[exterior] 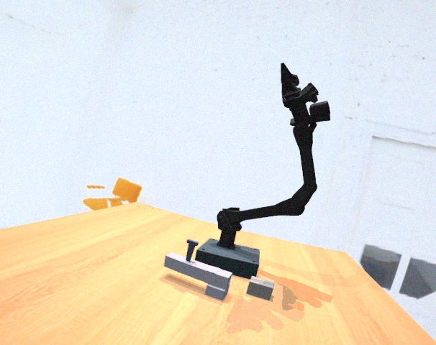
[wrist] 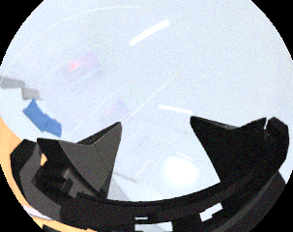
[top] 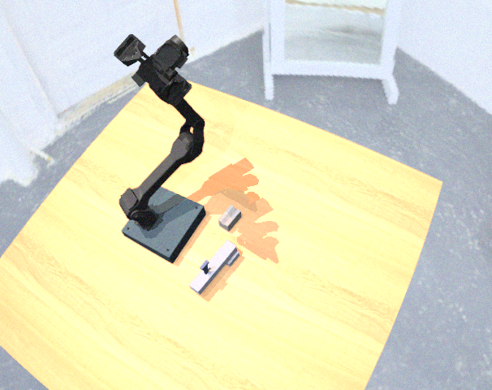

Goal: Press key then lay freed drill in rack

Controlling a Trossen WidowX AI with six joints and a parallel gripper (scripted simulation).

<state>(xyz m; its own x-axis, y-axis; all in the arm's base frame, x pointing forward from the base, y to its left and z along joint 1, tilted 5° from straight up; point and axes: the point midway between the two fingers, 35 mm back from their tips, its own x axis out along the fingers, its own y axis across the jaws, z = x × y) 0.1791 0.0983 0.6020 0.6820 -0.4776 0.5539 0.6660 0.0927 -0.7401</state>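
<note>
A dark blue T-shaped key [top: 205, 266] [exterior: 191, 249] stands upright from the top of a long light grey bar [top: 222, 256] [exterior: 185, 268]. Its head is well above the bar. The bar has a lower block [top: 234, 257] [exterior: 215, 291] at one end, and its other end hangs above the table. I cannot make out the drill as a separate part. The small grey rack [top: 229, 218] [exterior: 260, 288], with a groove on top, sits beyond the bar's block end. My gripper [exterior: 288, 73] [wrist: 156, 120] is open and empty, high above the table and far from them, fingers pointing upward.
The arm's dark base [top: 170, 231] [exterior: 225, 261] stands close beside the bar and the rack. All stand on the wooden table [top: 321, 252] [exterior: 99, 297]. The arm's shadow falls around the rack. In the wrist view the fingers point at pale background.
</note>
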